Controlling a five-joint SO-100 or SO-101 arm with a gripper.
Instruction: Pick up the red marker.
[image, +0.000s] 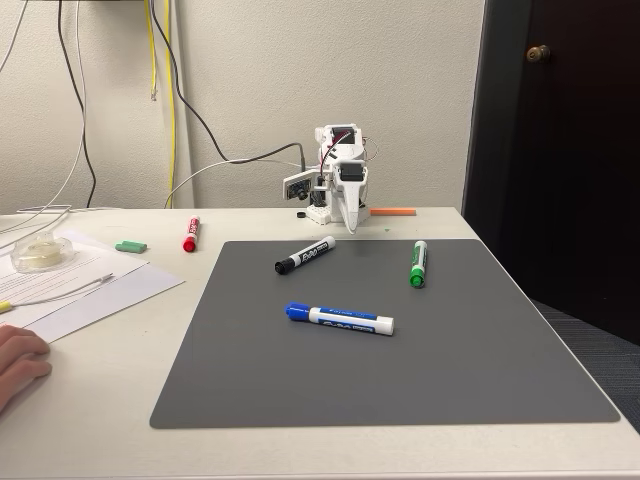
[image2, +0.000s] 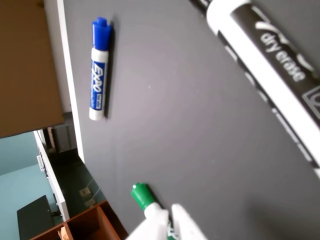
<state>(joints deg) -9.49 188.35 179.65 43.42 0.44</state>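
The red marker (image: 190, 234) is a thick dry-erase marker with a red cap, a red end and a white barrel with red print. In the fixed view it lies on the bare bench (image: 250, 450), just beside the left edge of the grey mat (image: 400, 380) near its far corner, well apart from the arm.

The tool (image: 351, 222) hangs down at the far edge of the mat, with its white fingers together and nothing between them. In the wrist view two white fingertips show at the bottom edge.

On the mat lie a black marker (image: 305, 255), a green marker (image: 418, 263) and a blue marker (image: 340, 318). The fixed view also shows an orange stick (image: 392, 211) behind the arm, a small green eraser (image: 130, 246), papers (image: 85, 290), a clear round dish (image: 40, 253) and a person's hand (image: 20, 362) at the left edge.

The wrist view shows the black marker (image2: 280, 75) very close, the word "dry erase" readable on it, the blue marker (image2: 98, 75) near the mat edge, and the green cap (image2: 141, 195) just beside the fingertips.
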